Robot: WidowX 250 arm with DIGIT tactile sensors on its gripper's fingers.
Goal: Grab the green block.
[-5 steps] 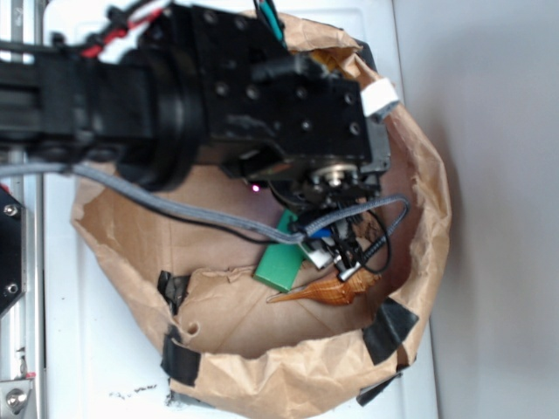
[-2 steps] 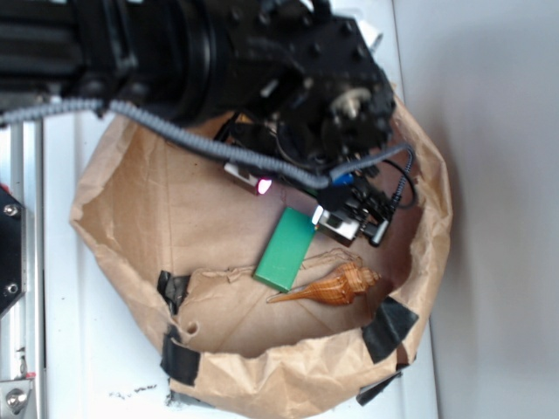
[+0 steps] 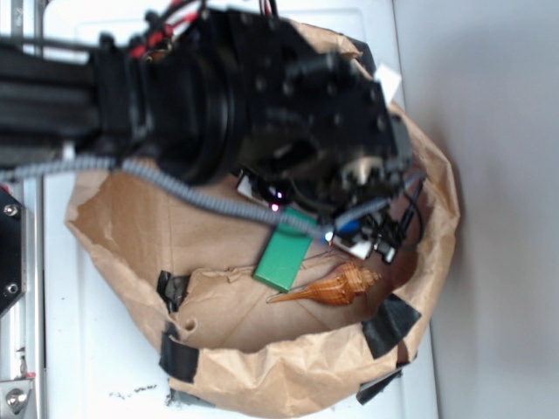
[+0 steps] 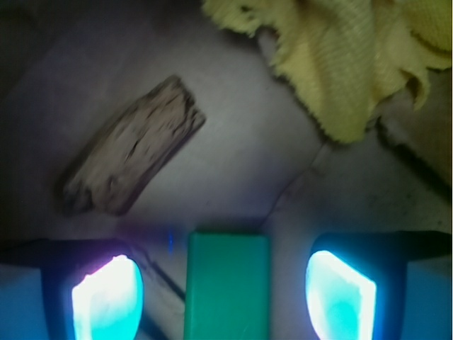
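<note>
Since the frame a moment back, the arm has swung lower over the paper bag (image 3: 131, 236), and its grey cable now crosses the upper part of the green block (image 3: 281, 259) that was fully exposed before; the block and the seashell (image 3: 336, 285) sit where they did. From the exterior view I see the block lying flat on the brown paper floor of the bag, tilted, with its lower end pointing toward the torn paper flap. The orange-brown seashell lies just beside that lower end, its pointed tip close to the block's corner; I cannot tell whether they touch. Black tape patches (image 3: 389, 321) hold the bag's rim at the near side, and a grey coiled cable (image 3: 188, 194) runs across the arm.

On my wrist feed the gripper (image 4: 225, 296) has its fingers (image 4: 107, 297) spread wide apart, glowing cyan at the bottom corners of the picture. The green block (image 4: 228, 283) lies between them, its long axis running up the frame, with a clear gap of paper on each side, so neither pad touches it. Ahead of the block and to the left lies a brown bark piece (image 4: 131, 145), tilted on the paper and well apart from the block. A frayed yellow cloth (image 4: 340, 57) fills the upper right of that feed.
</note>
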